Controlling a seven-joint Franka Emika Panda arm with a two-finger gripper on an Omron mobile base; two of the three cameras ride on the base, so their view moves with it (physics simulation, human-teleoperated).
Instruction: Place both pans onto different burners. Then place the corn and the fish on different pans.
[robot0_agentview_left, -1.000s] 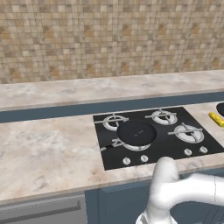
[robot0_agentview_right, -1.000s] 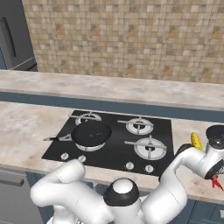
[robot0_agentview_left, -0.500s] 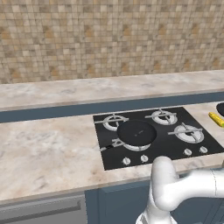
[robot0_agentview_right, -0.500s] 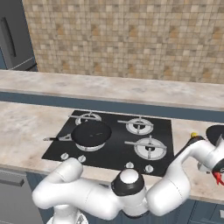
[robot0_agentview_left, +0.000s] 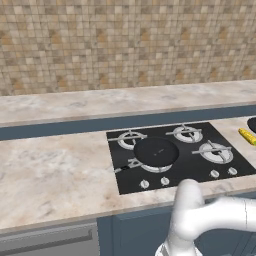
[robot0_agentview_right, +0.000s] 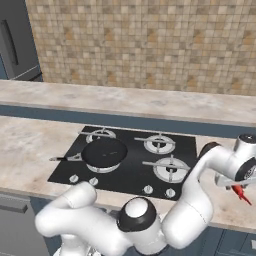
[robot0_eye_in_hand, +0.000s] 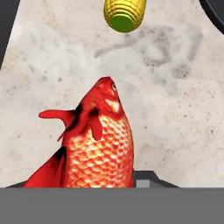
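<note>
The red-orange fish (robot0_eye_in_hand: 98, 144) looms large at the bottom of the hand view, held above the marble counter between my jaws, which hide behind it. In the right base view my gripper (robot0_agentview_right: 239, 186) points down at the counter right of the cooktop, shut on the fish, whose red tail (robot0_agentview_right: 241, 194) sticks out below the hand. The yellow corn (robot0_eye_in_hand: 124, 13) lies just beyond the fish, also seen as the corn (robot0_agentview_left: 247, 136) at the counter's right edge. One black pan (robot0_agentview_left: 155, 151) sits on the front-left burner. The other pan's rim (robot0_eye_in_hand: 214, 13) shows beside the corn.
The black cooktop (robot0_agentview_right: 130, 170) has free burners at back left (robot0_agentview_right: 101, 134), back right (robot0_agentview_right: 160, 142) and front right (robot0_agentview_right: 171, 169), with knobs along its front. Bare marble counter stretches left of the cooktop (robot0_agentview_left: 55, 170). A tiled wall closes the back.
The jaws have closed in on the fish. The hand and the fish's tail sit slightly higher in the right base view. The pan on the burner has not moved.
</note>
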